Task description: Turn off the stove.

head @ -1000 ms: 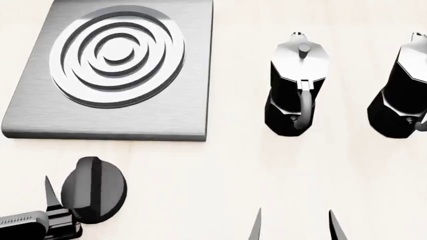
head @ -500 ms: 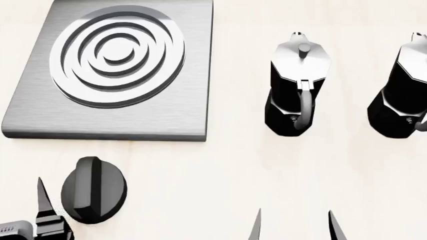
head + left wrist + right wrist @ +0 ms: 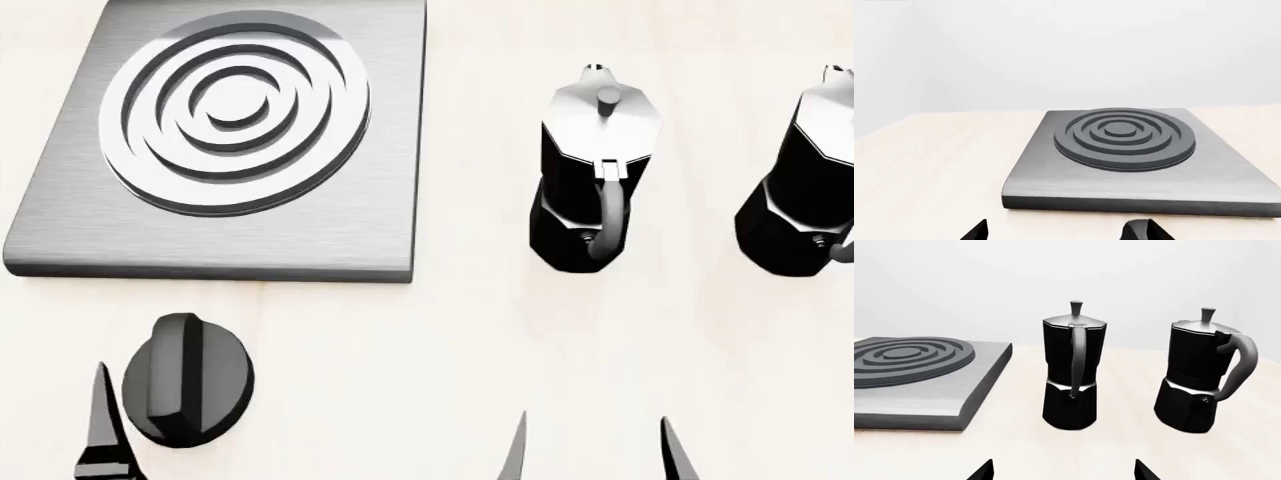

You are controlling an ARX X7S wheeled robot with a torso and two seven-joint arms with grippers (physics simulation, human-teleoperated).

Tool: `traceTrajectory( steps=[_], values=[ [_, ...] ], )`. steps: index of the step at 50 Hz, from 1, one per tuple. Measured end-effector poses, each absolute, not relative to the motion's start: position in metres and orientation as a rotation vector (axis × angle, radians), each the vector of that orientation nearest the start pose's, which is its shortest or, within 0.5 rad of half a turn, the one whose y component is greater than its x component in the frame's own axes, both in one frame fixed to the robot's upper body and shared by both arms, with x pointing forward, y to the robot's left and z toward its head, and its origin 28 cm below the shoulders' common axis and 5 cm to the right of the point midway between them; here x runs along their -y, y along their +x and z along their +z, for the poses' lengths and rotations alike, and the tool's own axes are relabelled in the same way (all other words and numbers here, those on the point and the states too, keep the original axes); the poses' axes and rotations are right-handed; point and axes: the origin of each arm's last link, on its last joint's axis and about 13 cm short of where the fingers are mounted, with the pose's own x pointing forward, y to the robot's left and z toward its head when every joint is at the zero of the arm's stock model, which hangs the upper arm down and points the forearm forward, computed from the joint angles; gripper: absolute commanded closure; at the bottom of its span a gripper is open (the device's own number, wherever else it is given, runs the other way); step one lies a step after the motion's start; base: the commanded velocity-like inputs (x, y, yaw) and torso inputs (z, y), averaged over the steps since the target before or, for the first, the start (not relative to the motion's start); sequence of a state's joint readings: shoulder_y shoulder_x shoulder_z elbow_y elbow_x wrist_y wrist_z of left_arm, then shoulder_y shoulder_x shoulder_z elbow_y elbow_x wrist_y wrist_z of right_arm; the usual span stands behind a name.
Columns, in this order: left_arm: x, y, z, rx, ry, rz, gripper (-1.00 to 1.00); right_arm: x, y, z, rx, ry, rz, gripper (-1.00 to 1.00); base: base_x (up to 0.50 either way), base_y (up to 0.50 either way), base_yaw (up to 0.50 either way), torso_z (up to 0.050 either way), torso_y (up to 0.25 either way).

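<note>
Left gripper [image 3: 107, 425] is showing only one dark fingertip in the head view, just beside the near-left edge of the black knob [image 3: 187, 378]; in the left wrist view two tips are standing well apart, so we are reading the jaws as wide and holding nothing. We are locating the stove [image 3: 234, 140] beyond the knob, flat on the pale table [image 3: 441, 340], its ringed burner [image 3: 1124, 136] bare. Right gripper [image 3: 590, 452] is waiting spread and empty, near the two moka pots [image 3: 1071, 367]. For the step in hand, we are judging that the jaws should straddle the knob's raised ridge squarely before closing, then rotate about the knob's own axis without pressing sideways.
</note>
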State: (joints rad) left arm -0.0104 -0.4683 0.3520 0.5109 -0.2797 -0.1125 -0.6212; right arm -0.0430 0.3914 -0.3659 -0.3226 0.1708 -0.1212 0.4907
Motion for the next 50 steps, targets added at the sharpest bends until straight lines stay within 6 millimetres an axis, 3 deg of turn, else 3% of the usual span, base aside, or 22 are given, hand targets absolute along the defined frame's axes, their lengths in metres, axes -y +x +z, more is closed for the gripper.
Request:
traceTrajectory(
  steps=[21, 50],
  values=[
    [-0.207, 0.175, 0.112, 0.319, 0.024, 0.037, -1.0, 0.099, 0.196, 0.068, 0.3, -0.028, -0.055, -1.0, 0.0, 0.0, 0.0, 0.0, 0.0],
    [-0.201, 0.171, 0.133, 0.373, 0.028, -0.058, -1.0, 0.102, 0.204, 0.084, 0.332, -0.009, -0.069, -1.0, 0.0, 0.0, 0.0, 0.0, 0.0]
  ],
)
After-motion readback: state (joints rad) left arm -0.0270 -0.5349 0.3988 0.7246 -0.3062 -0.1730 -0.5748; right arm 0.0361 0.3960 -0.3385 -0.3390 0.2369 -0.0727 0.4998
